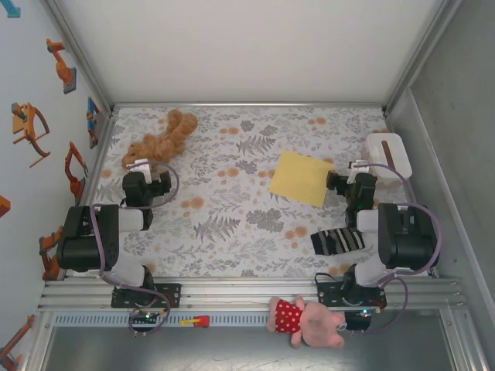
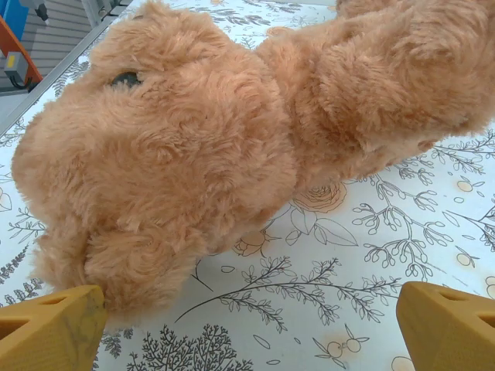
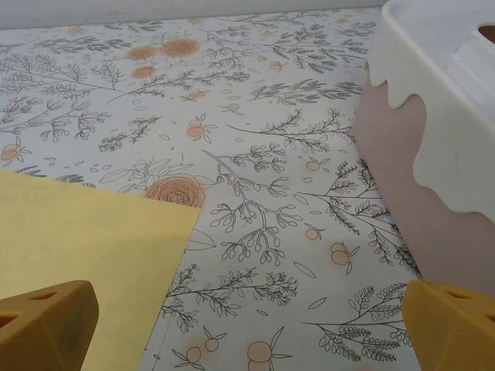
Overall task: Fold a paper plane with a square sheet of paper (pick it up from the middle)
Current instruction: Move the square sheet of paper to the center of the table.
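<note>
At the far left the teddy [image 1: 158, 139] lies on the flowered desk [image 1: 232, 232]. The left gripper [image 2: 247, 340] sits low right in front of it, spread as wide as it goes and holding nothing, with the fur close by its left finger. Right of centre lies the sheet [image 1: 303, 178], flat on the desk and turned cornerwise, with no fold in it, so the plane is not begun. The right gripper [image 3: 247, 336] hangs at the sheet's right side, likewise fully open and empty. Its left finger is over the paper, and its right finger is toward the white box [image 3: 433, 116] just beyond. The sock [image 1: 338, 240] lies near the sheet on the near side, apart from it. The sheet looks thin, light and limp, and it hugs the desk with no lifted edge, so a pinch from the side would probably find nothing to bite. Taking it from the middle likely means coming straight down, pressing both fingers on the paper and closing gently to raise a small ridge. It may skate on the cover or crumple, and a stray crease would spoil later folds.
</note>
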### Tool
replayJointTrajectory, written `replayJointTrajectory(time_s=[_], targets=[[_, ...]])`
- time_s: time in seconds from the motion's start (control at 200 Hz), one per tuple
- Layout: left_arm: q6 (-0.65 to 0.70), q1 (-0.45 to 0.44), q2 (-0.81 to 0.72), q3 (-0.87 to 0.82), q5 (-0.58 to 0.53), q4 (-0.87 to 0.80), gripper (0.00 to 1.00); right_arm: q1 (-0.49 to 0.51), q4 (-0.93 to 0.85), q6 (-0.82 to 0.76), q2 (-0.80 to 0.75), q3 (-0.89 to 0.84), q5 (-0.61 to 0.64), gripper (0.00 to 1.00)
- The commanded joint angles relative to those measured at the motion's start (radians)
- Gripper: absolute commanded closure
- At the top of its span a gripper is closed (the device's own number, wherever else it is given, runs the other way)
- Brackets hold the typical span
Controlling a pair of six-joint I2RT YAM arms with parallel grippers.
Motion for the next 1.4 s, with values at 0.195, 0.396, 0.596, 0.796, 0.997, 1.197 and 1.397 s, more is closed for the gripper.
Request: replayJointTrajectory(time_s=[0.195, 0.396, 0.596, 0.796, 0.997, 1.197, 1.397], targets=[[0.014, 0.002, -0.001, 0.019, 0.001, 0.017, 0.04, -0.003, 0.008, 0.004, -0.002, 0.024, -0.004, 0.01], [0.013, 0.002, -0.001, 0.019, 0.001, 0.017, 0.04, -0.003, 0.008, 0.005, -0.001, 0.024, -0.005, 0.01], [0.013, 0.001, 0.000, 0.020, 0.002, 0.017, 0.04, -0.003, 0.008, 0.005, -0.001, 0.024, -0.004, 0.01], [0.013, 0.001, -0.001, 0.018, 0.001, 0.015, 0.04, -0.004, 0.008, 0.004, -0.001, 0.024, -0.004, 0.01], [0.010, -0.003, -0.013, 0.007, -0.019, 0.034, 0.04, -0.004, 0.012, 0.001, -0.020, 0.017, -0.019, 0.01], [-0.015, -0.015, -0.202, 0.022, -0.086, -0.171, 0.04, -0.003, -0.176, 0.009, -0.213, 0.037, 0.026, 0.01], [-0.169, -0.048, -0.414, 0.191, -0.110, -0.629, 0.04, 0.016, -0.589, 0.170, -0.370, 0.225, 0.060, 0.01]])
